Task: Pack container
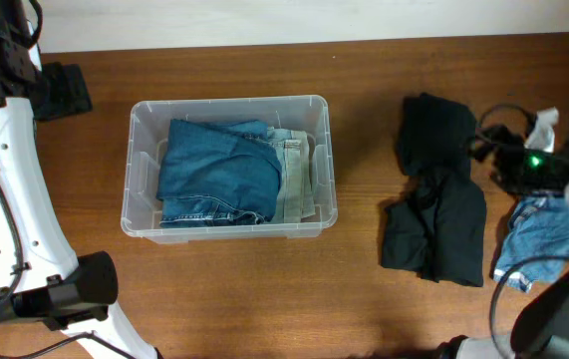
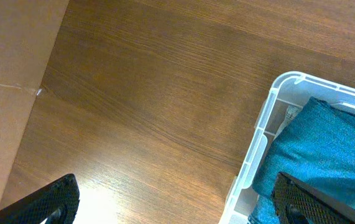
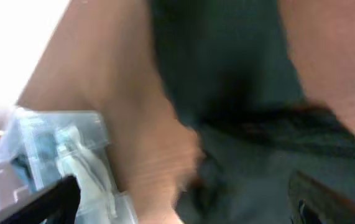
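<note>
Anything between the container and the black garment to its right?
Nothing. In the overhead view, only bare table separates the container from the black garment.

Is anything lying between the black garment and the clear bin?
Nothing visible: only bare table separates the black garment from the container. It has no lid on, though folded jeans and a beige garment already lie inside.

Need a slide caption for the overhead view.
Clear plastic rectangular container holds folded blue denim garment and beige cloth; black garment lies outside on wooden table.

clear container [image 1: 229, 101], blue jeans [image 1: 214, 170], black garment [image 1: 443, 214]
</note>
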